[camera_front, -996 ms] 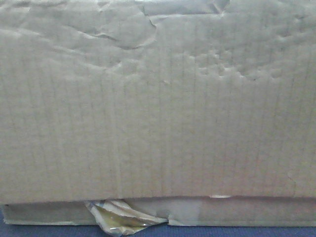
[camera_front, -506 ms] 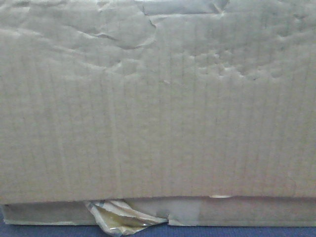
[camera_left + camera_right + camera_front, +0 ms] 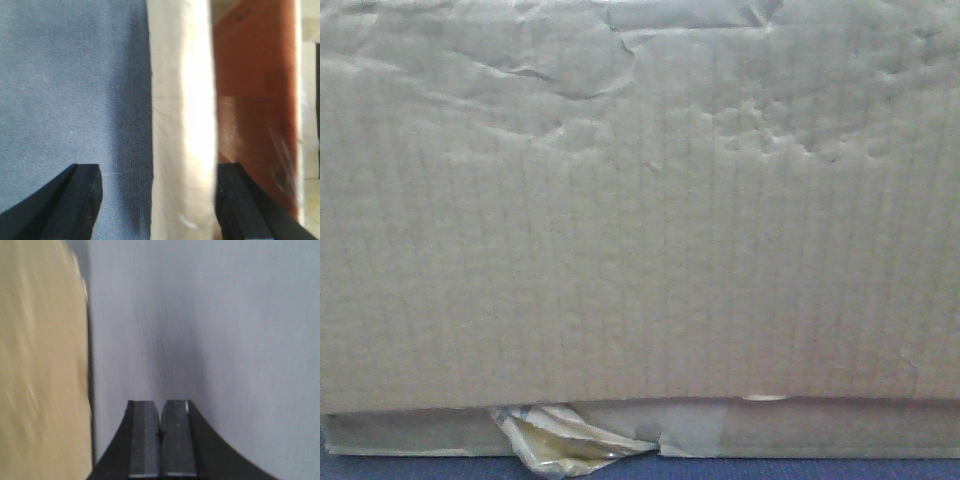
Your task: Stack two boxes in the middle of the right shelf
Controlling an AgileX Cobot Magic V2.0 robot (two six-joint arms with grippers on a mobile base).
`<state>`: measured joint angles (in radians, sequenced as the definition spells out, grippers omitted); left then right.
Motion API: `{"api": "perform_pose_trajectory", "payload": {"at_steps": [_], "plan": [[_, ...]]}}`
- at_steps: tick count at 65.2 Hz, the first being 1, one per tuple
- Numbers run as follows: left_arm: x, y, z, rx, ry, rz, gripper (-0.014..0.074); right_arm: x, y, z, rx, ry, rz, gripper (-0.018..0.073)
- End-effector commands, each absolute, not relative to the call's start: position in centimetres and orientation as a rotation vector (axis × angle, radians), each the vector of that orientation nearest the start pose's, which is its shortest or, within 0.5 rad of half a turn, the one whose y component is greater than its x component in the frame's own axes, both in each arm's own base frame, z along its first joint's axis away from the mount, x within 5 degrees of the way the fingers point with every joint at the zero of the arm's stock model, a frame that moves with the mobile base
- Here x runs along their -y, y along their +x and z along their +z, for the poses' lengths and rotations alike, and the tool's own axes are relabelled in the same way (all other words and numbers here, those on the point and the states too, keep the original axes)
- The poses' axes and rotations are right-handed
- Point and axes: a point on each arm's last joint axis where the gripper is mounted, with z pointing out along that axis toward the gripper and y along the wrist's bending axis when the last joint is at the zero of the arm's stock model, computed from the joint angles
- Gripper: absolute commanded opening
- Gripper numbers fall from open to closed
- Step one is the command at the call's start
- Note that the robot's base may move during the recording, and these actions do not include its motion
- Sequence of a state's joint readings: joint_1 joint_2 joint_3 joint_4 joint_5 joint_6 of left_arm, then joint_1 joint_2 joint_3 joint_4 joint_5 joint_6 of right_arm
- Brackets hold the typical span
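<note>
On front camera, taller box (image 3: 640, 200) is staying put atop flat box (image 3: 820, 430): stack holding; left gripper (image 3: 157, 170) gaping, right gripper (image 3: 161, 407) pressed together.

The taller box (image 3: 640, 200) was dull brown with fine vertical ribbing; the flat box (image 3: 840, 430) was the same brown, its torn tape (image 3: 565, 447) yellowish. The woven cloth (image 3: 800, 470) was blue.

Taller box (image 3: 640, 220) overruns the frame; flat box (image 3: 820, 430) shows only its edge.
</note>
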<state>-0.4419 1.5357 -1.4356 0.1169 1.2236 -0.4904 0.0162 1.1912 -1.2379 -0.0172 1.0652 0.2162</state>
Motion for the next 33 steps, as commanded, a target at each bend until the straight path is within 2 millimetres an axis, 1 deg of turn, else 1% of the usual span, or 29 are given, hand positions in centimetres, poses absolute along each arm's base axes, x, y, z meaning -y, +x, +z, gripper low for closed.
{"api": "perform_pose_trajectory", "payload": {"at_steps": [1,7,15,23,27,33], "plan": [[12.4,28.4,34.1,-2.784,-0.037,-0.073,0.0370,-0.8,24.4,39.6,-2.494,0.241,-0.024,-0.0138],[12.4,28.4,34.1,-2.784,-0.037,-0.073,0.0370,-2.3,25.5,40.6,-2.507,0.184,-0.053,-0.0139],[12.4,28.4,34.1,-2.784,-0.037,-0.073,0.0370,-4.5,27.0,42.0,-2.508,0.113,0.002,-0.0139],[12.4,28.4,34.1,-2.784,-0.037,-0.072,0.0370,-5.8,28.1,42.9,-2.483,0.075,0.043,-0.0129],[12.4,28.4,34.1,-2.784,-0.037,-0.072,0.0370,-6.4,28.4,43.1,-2.478,0.055,0.056,-0.0080],[12.3,28.4,34.1,-2.784,-0.036,-0.070,0.0370,-7.2,28.8,42.8,-2.491,0.029,0.063,0.0118]]}}
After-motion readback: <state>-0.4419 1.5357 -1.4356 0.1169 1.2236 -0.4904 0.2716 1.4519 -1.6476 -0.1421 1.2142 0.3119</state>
